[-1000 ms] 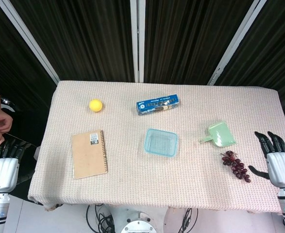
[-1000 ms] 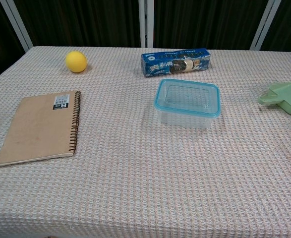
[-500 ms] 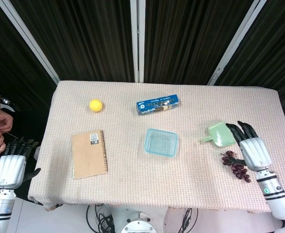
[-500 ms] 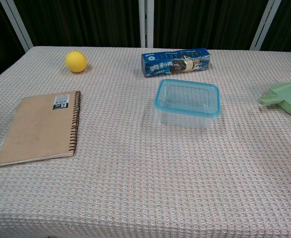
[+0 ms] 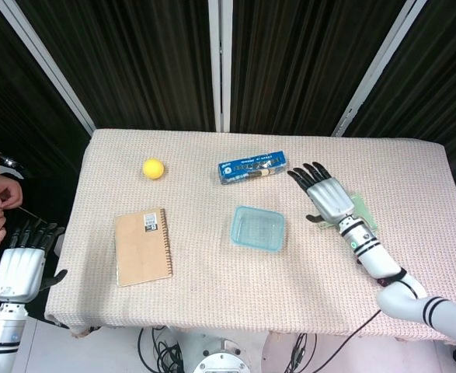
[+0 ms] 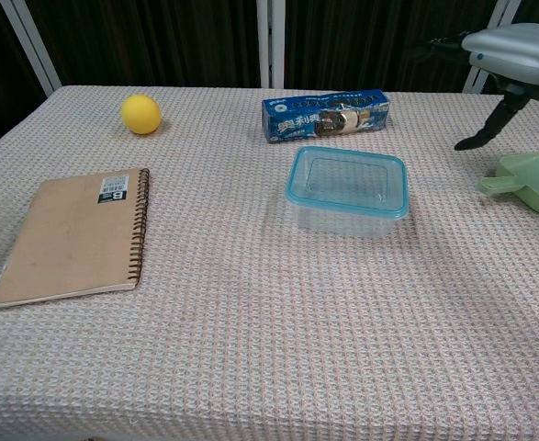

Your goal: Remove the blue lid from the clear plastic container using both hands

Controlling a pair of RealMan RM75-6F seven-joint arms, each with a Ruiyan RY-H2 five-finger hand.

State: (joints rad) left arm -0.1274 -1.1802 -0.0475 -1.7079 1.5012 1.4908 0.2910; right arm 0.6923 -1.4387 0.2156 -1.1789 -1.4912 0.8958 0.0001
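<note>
So, blue lid (image 5: 257, 228) sitting on clear plastic container (image 6: 342, 216) mid-table. Am hovering right hand (image 5: 326, 195) just beside it, fingers spread, holding nothing. Left hand (image 5: 22, 264) hanging off table's left edge, open too.

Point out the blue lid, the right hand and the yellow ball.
blue lid (image 6: 346, 180), chest view, its middle panel.
right hand (image 5: 326, 194), head view, back of the hand.
yellow ball (image 5: 153, 169), head view, its centre.

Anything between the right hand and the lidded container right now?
Nothing visible. The right hand hovers open over bare cloth just right of the container, whose blue lid is on. The cookie pack lies behind and the green scoop to the right, both off the path.
</note>
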